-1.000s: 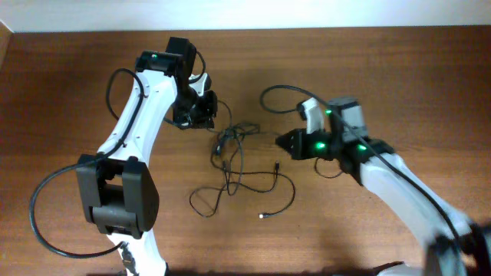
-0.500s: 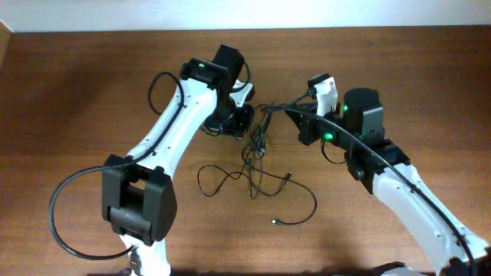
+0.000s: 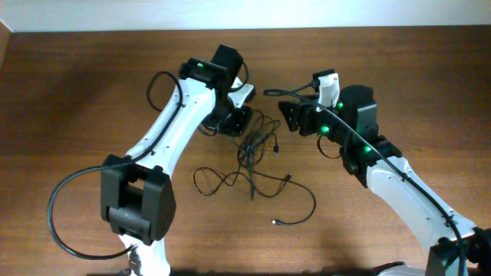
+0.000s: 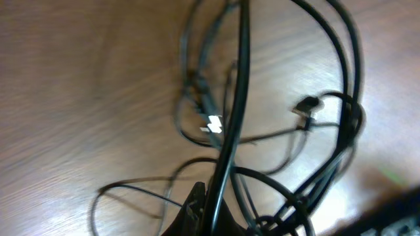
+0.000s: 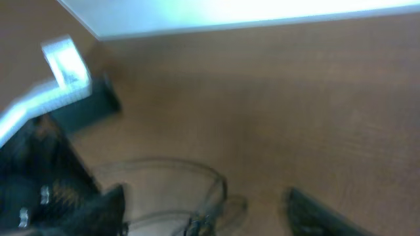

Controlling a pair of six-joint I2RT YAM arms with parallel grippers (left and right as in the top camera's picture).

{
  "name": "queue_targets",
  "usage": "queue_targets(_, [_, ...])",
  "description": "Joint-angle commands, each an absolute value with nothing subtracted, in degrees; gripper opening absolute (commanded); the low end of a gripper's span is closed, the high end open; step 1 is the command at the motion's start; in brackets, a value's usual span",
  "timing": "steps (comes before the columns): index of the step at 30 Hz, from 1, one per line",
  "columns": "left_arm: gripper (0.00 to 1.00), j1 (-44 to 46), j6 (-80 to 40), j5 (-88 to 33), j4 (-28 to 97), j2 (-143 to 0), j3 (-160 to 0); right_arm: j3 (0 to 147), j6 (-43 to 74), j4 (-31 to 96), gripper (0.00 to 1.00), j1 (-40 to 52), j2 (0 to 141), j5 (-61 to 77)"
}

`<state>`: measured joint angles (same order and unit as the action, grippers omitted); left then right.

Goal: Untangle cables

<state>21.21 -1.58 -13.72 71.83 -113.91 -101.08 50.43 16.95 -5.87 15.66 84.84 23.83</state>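
The cables (image 3: 252,153) are thin black cords, knotted near the top, with loose loops trailing toward a plug end (image 3: 275,222). My left gripper (image 3: 238,121) is shut on the top of the bundle. In the left wrist view, one cable (image 4: 239,98) runs straight up out of the left gripper (image 4: 209,203), past a small plug (image 4: 305,106). My right gripper (image 3: 287,115) stands open just right of the bundle, touching no cord. In the right wrist view, the right gripper (image 5: 205,191) has wide-apart fingers and blurred cables (image 5: 197,223) lie below the gap.
The brown wooden table (image 3: 77,92) ends at a pale wall along the back. The left arm's thick black cable (image 3: 54,222) loops out at the front left. The right arm's link (image 3: 406,199) crosses the front right. The left arm's white part (image 5: 65,62) shows close by in the right wrist view.
Both arms first carried the bundle toward the right. My right gripper has now opened and let go of its strand, and the bundle has sagged below my left gripper.
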Motion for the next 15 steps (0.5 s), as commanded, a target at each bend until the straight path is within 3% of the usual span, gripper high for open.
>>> queue_targets(1, [0.0,19.0,-4.5,-9.8,71.4,-112.5,-102.1,50.5,21.9,-0.5,0.89,15.3,83.6,36.5])
queue_targets(5, [0.0,19.1,-4.5,-11.7,69.6,-112.5,-102.1,50.5,32.2,9.9,0.89,15.4,83.3,43.4])
queue_targets(9, [0.0,19.1,-4.5,-12.0,68.5,-112.5,-102.1,50.5,34.0,19.1,0.82,16.0,83.4,43.3])
queue_targets(11, [0.0,19.1,-4.5,-12.3,68.4,-112.5,-102.1,50.4,33.4,19.0,0.81,17.2,83.5,41.1])
queue_targets(14, [0.0,19.1,-4.5,-12.6,68.4,-112.5,-102.1,50.4,21.8,17.1,0.8,22.2,85.6,26.9])
queue_targets(15, [0.0,19.1,-4.5,-12.6,68.4,-112.5,-102.1,50.4,21.9,16.1,0.74,23.4,86.3,28.7])
